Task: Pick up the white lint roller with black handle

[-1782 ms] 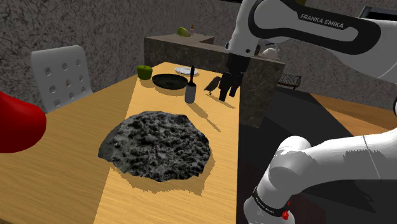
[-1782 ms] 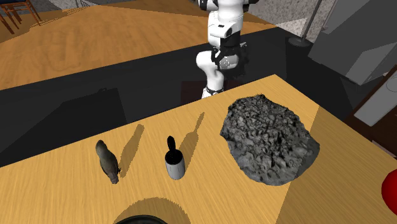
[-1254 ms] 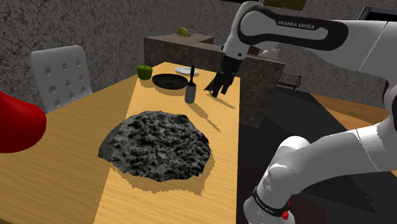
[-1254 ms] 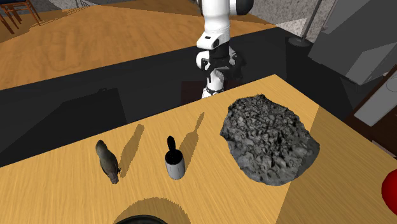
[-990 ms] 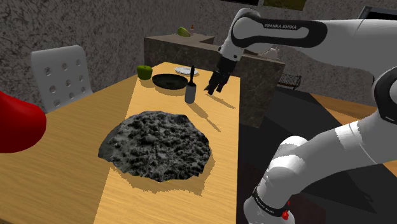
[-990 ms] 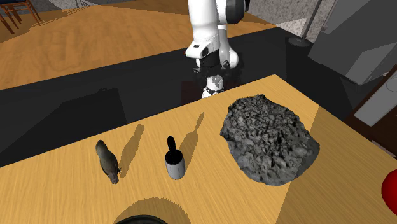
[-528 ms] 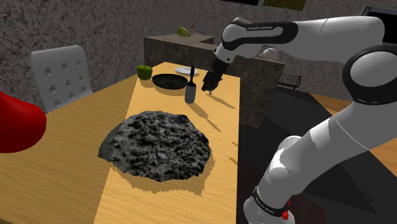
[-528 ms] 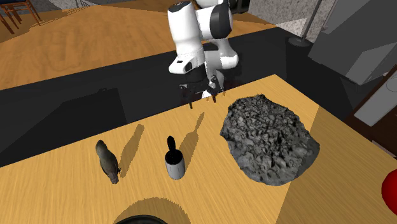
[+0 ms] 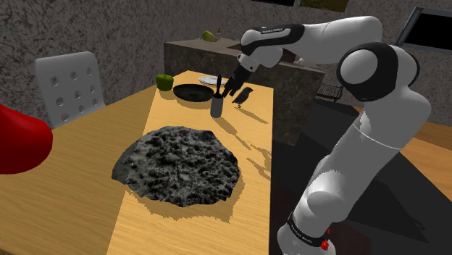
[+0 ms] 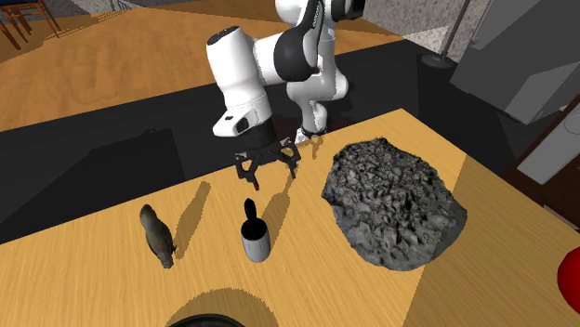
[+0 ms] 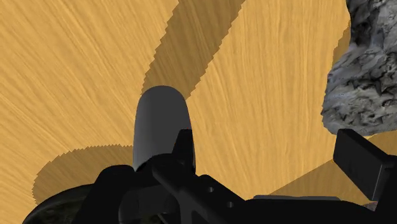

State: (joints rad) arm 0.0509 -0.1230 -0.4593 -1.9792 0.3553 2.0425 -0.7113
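The arm has swung out from the stand's edge of the worktop (image 10: 102, 279) and come down over it. The gripper (image 10: 270, 172) now hangs just short of the lint roller (image 10: 255, 240), on the arm's side of it and a little above the tip of its black handle (image 10: 249, 210). Its two fingers stand apart, released, with nothing between them.

The roller itself has not stirred. It stands upright on its pale grey drum, handle up, between the bird figurine (image 10: 158, 234) and the dark lumpy mass (image 10: 395, 200), apart from both. In the shoulder view the black pan (image 9: 192, 93) lies just behind it.

In the wrist view the grey drum lies ahead of the gripper, and one finger shows off to the side near the lumpy mass (the other is hard to tell from the dark shapes beside the handle).

For the task, this means the approach is nearly done but no grasp has begun. The next move, as I judge it, is a short advance and descent to bring the spread fingers either side of the handle or drum, then a squeeze. The risk is a nudge: the roller stands tall on a small base and could tip if a finger clips the handle first.
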